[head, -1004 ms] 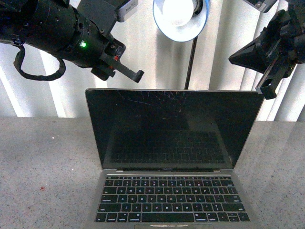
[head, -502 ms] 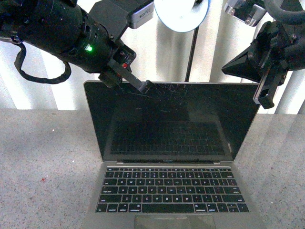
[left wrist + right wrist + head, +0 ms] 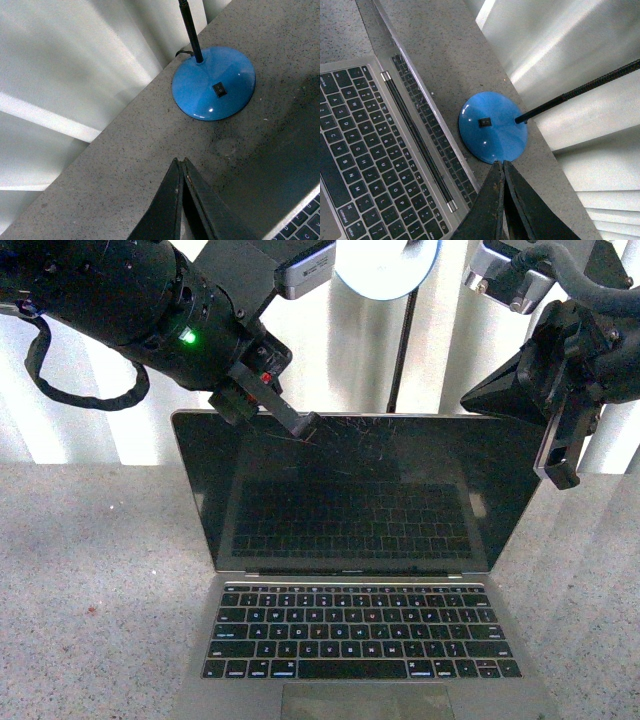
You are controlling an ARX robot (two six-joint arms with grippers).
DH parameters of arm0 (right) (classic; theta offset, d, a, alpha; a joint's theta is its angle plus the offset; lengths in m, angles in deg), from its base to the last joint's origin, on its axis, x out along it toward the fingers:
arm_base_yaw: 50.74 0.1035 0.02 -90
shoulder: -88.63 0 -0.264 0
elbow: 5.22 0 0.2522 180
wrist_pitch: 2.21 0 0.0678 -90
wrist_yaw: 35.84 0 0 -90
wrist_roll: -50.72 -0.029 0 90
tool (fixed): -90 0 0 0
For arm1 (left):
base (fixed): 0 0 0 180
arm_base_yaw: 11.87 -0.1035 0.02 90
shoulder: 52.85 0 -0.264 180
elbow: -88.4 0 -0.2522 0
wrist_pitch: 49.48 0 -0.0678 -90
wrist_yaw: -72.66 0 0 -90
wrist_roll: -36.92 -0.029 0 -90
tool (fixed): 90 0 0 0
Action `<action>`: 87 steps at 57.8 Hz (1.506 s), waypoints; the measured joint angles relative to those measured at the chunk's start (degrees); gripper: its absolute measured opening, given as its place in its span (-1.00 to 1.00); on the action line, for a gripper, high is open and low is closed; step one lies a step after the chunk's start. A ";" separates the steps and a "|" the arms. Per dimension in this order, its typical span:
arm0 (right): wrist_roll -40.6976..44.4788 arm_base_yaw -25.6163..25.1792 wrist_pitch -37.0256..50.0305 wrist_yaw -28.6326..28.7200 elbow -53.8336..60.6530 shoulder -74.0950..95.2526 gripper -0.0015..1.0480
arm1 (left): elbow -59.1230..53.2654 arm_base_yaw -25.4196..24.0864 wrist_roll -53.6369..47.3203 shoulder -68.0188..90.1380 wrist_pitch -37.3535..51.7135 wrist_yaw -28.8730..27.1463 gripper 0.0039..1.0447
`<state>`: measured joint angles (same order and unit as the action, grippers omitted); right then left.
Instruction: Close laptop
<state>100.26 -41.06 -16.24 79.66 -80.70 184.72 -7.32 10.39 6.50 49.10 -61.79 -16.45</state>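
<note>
The silver-grey laptop (image 3: pixel 360 490) stands open on the speckled table, its scratched black screen facing me and its keyboard (image 3: pixel 360 642) in front. My left gripper (image 3: pixel 305 427) is shut, and its tip rests against the top edge of the screen, left of the middle. My right gripper (image 3: pixel 560 475) is shut too and hangs just off the screen's upper right corner. In the left wrist view the shut left gripper (image 3: pixel 180 161) points over the table behind the lid (image 3: pixel 285 170). In the right wrist view the shut right gripper (image 3: pixel 501 162) hovers just off the lid's edge.
A blue desk lamp stands behind the laptop: its round base (image 3: pixel 214 83) sits on the table, its black pole (image 3: pixel 402 340) rises behind the lid, and its shade (image 3: pixel 390 265) hangs above. White vertical blinds (image 3: pixel 100 430) close off the back.
My left gripper came down and right onto the lid's top edge. My right gripper sank lower beside the right corner. The screen looks slightly shorter, tipped a little forward.
</note>
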 joint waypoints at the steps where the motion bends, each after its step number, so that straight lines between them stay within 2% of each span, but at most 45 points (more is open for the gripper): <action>1: 0.04 0.02 0.00 0.02 0.07 -0.02 -0.94 | -0.15 0.00 -0.02 -0.13 0.00 0.28 -0.94; 45: 4.11 2.29 -4.09 -0.13 4.68 -2.25 -0.94 | -8.22 0.37 -0.66 -4.11 -1.11 4.28 -0.94; 87: 6.27 4.04 -5.60 -0.55 8.24 -2.23 -0.94 | -13.11 0.94 -0.42 -4.57 0.59 4.94 -0.94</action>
<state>106.54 -37.02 -21.84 79.11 -72.46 182.49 -20.43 11.33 6.09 44.53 -61.20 -11.51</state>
